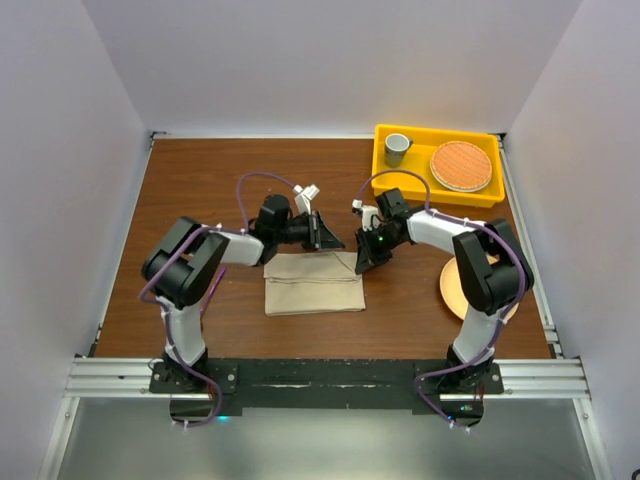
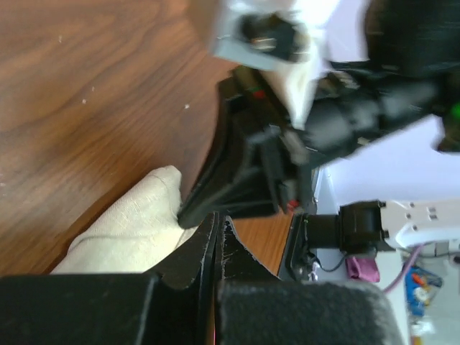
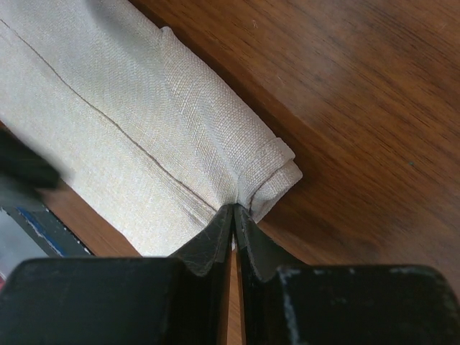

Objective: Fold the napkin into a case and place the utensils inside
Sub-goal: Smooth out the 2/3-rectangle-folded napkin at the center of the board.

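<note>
The beige napkin [image 1: 313, 285] lies folded into a flat rectangle in the middle of the table. My right gripper [image 1: 362, 262] sits at its far right corner. In the right wrist view the right gripper [image 3: 234, 208] is shut on the napkin [image 3: 144, 136], and the rolled corner puckers at the tips. My left gripper [image 1: 328, 240] hovers over the napkin's far edge, close to the right one. In the left wrist view the left gripper [image 2: 218, 218] is shut with no cloth visible between the fingers, and the napkin [image 2: 133, 226] bulges just to its left. The utensils lie left of the napkin, partly under the left arm.
A yellow tray [image 1: 385, 170] at the back right holds a grey cup [image 1: 397, 148] and a round woven orange mat [image 1: 461, 165]. A peach plate [image 1: 450, 290] lies at the right, partly under the right arm. White walls enclose the table on three sides.
</note>
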Controlling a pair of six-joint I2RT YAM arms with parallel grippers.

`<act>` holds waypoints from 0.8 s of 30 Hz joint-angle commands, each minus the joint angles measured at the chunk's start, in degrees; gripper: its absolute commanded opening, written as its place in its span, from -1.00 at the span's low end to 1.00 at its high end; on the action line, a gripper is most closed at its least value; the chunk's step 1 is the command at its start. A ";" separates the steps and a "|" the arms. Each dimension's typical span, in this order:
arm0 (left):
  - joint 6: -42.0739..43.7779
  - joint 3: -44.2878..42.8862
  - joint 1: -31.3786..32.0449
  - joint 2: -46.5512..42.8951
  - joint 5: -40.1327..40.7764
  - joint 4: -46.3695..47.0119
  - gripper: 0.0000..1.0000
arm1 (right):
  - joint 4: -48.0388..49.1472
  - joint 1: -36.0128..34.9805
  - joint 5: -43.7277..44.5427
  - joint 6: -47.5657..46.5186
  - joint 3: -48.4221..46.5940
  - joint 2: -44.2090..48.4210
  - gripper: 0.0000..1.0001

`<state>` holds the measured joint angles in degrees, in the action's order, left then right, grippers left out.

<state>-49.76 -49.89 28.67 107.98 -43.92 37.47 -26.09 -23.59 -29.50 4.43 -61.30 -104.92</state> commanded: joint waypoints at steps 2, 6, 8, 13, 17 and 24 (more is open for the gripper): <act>-4.73 -4.16 3.50 5.38 6.74 0.86 -1.00 | 1.83 -0.58 9.37 -1.70 4.08 -2.30 -0.79; -5.18 -5.65 5.17 8.99 9.46 0.15 -1.00 | 1.92 -0.58 8.76 -1.61 3.99 -1.25 -0.80; -5.17 -7.66 5.61 11.80 11.57 -3.88 -1.00 | 1.83 -0.58 7.97 -1.44 3.73 -0.38 -0.78; -2.19 -10.23 5.52 15.68 14.47 -14.80 -1.00 | -1.94 -0.49 1.74 -1.00 0.92 4.45 -0.57; -2.10 -8.47 5.52 15.76 14.48 -14.18 -1.00 | -1.08 0.04 -0.91 2.07 -2.24 9.64 -0.43; -1.75 -9.08 5.44 16.12 14.04 -14.18 -1.00 | 3.93 0.39 0.23 4.28 -2.16 6.14 -0.52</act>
<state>-54.48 -59.55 34.30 121.75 -35.33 29.58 -25.06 -23.66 -29.63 7.14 -62.57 -97.67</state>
